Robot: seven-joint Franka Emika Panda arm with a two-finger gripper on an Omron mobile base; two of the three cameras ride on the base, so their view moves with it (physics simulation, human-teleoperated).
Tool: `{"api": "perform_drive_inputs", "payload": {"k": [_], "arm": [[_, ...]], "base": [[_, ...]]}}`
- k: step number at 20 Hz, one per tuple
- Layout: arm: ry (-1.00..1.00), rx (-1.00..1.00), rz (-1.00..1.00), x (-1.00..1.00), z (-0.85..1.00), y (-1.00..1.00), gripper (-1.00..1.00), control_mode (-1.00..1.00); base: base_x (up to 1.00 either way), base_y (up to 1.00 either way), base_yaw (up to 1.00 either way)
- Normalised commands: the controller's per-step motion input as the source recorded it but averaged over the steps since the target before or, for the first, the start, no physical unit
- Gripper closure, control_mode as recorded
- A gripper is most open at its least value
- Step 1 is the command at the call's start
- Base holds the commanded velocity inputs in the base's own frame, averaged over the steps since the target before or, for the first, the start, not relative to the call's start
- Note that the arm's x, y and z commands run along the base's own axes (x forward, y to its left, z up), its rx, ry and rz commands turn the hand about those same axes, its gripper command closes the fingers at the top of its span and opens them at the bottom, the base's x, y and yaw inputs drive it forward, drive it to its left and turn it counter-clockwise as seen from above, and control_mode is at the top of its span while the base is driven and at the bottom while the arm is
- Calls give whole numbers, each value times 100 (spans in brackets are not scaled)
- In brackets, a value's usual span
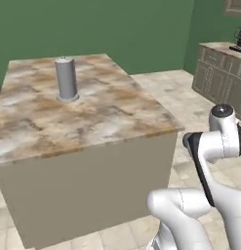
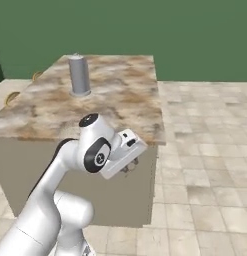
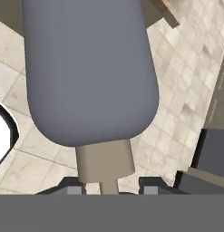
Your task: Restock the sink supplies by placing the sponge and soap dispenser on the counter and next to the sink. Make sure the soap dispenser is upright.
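The soap dispenser (image 3: 88, 72) sits neck-first in the gripper (image 3: 109, 188), whose jaws clamp its narrow neck; the smooth, rigid grey body looks slippery and top-heavy held this way. The arm hangs beside the island counter (image 2: 120, 95), with open tiled floor around

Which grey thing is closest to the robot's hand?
The soap dispenser, the rounded grey bottle with a tan neck, right at the jaws. The straight grey cylinder stands far off on the counter.

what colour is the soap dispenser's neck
Beige-tan, below a grey body; soap dispenser, clearest in the hand view.
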Motion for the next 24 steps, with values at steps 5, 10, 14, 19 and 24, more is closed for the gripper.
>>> {"api": "perform_drive_inputs", "payload": {"k": [5, 10, 14, 19, 24], "arm": [[0, 0, 0, 0, 0, 0, 100, 100], [0, 0, 0, 0, 0, 0, 100, 100], [0, 0, 0, 0, 0, 0, 100, 100], [0, 0, 0, 0, 0, 0, 100, 100], [0, 0, 0, 0, 0, 0, 100, 100]], "base": [[3, -16, -91], [8, -4, -91], [38, 8, -83], [87, 23, -58], [100, 17, -31]]}}
